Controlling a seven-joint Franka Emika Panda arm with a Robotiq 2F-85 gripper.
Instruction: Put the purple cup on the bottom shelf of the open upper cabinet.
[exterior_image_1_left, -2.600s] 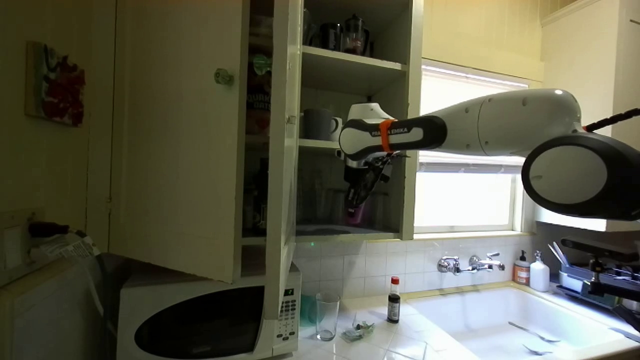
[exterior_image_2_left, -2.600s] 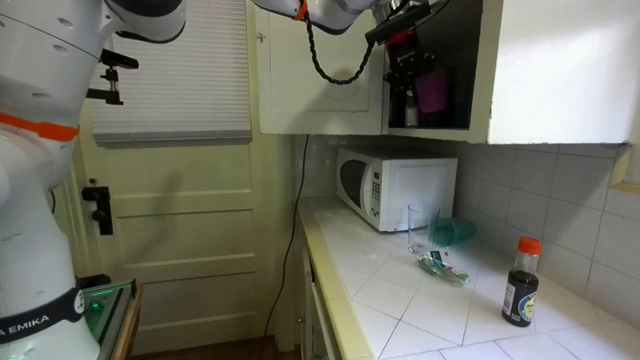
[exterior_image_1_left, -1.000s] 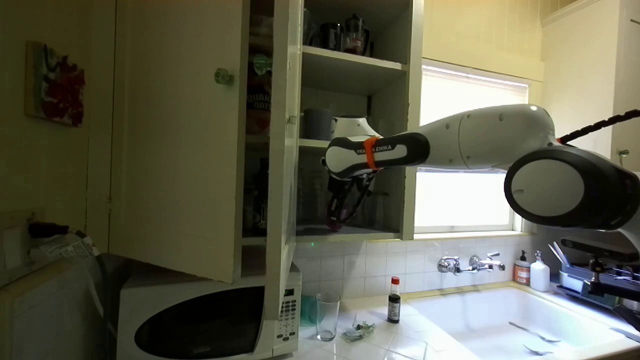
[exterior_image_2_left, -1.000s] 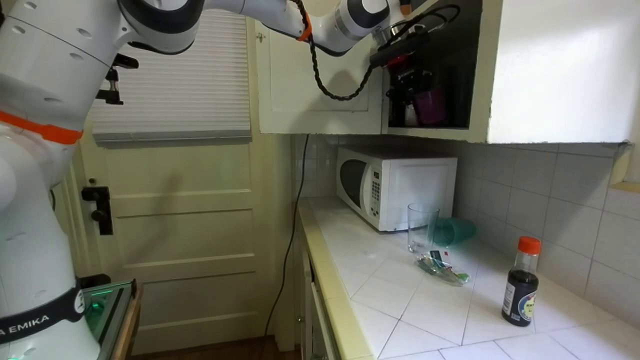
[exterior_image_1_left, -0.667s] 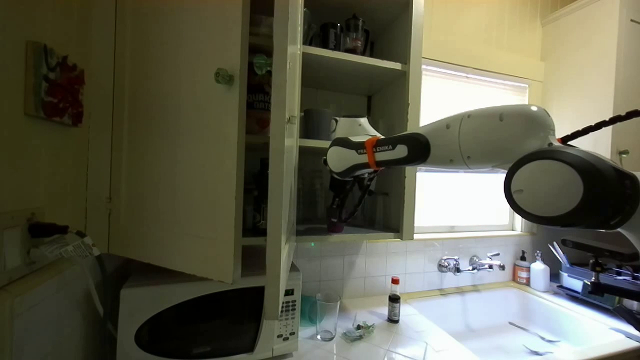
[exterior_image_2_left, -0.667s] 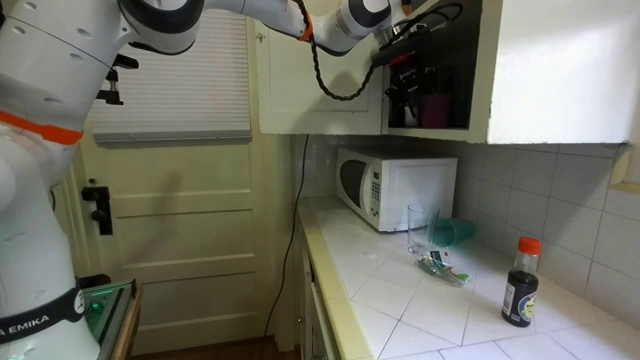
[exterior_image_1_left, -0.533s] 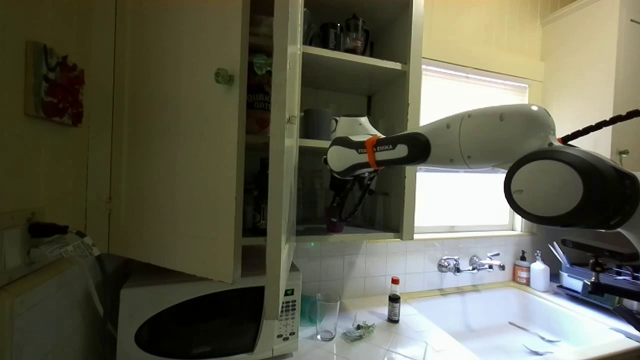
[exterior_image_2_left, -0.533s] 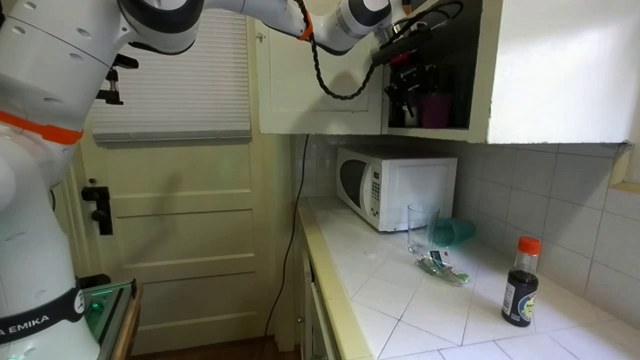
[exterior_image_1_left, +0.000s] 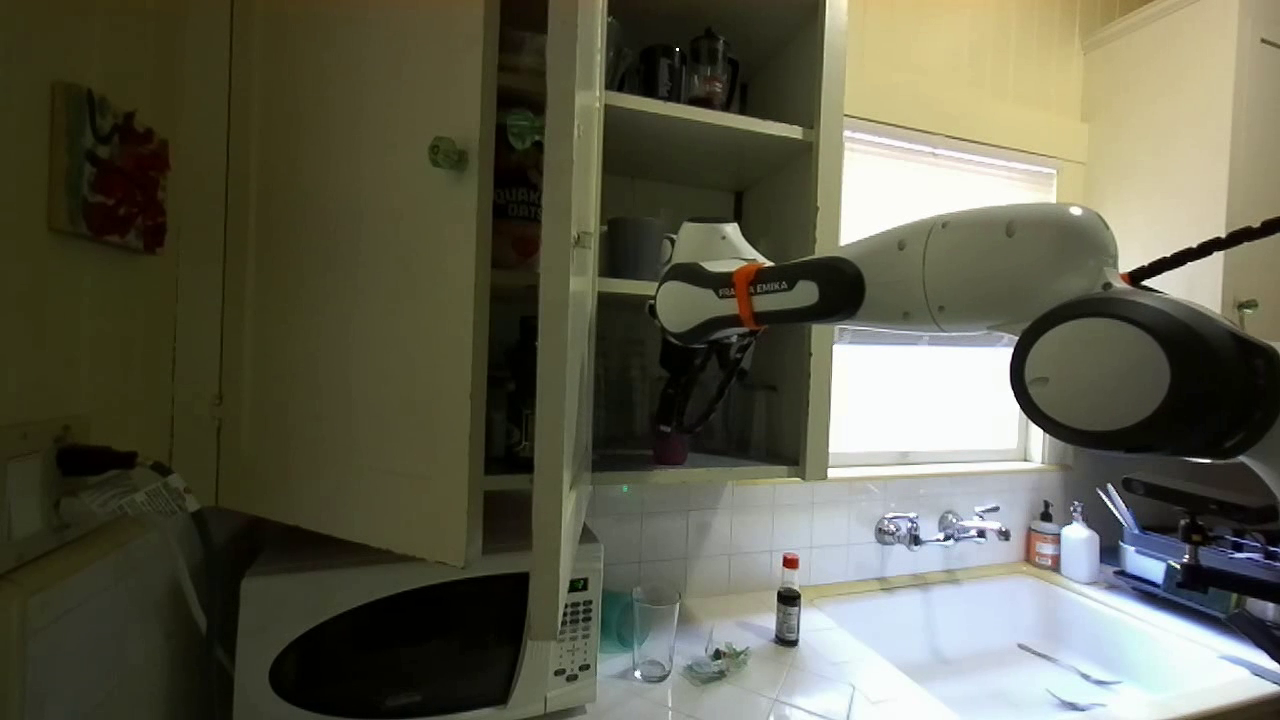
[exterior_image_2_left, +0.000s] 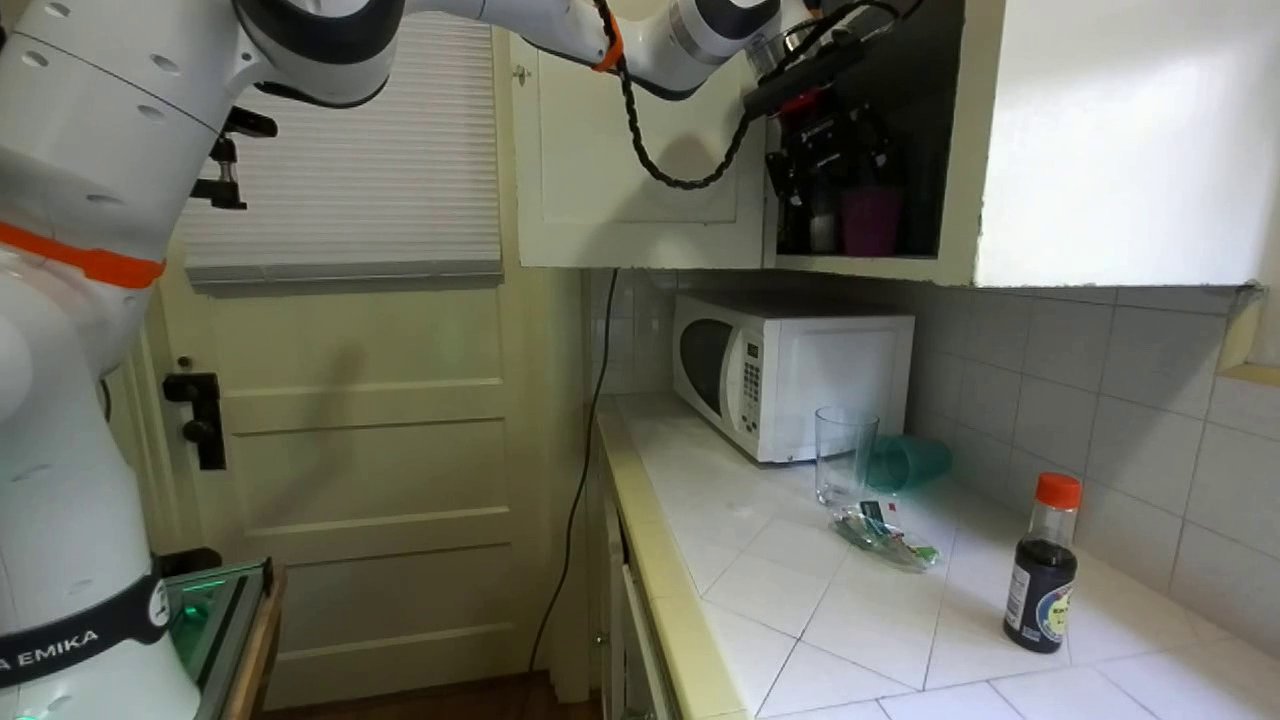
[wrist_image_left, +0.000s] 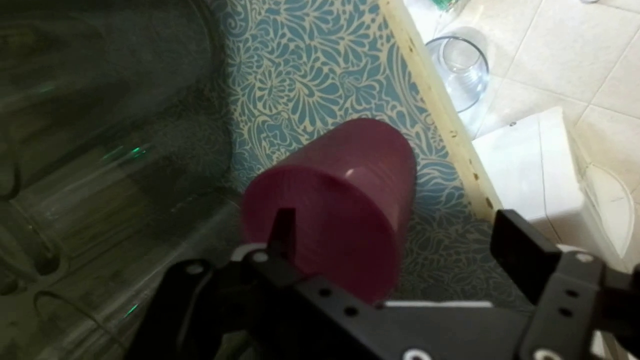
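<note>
And there it is: the purple cup stands upright on the bottom shelf of the upper cabinet, near the front edge, clear glasses just beside it! The jaws are spread wide and hold nothing; in the wrist view one fingertip shows across the cup's mouth, inside or above, hard to call. This looks like the let-go step, placing as good as done. Next it wants a straight lift clear of the rim, then the arm drawn out without nudging those glasses.
</note>
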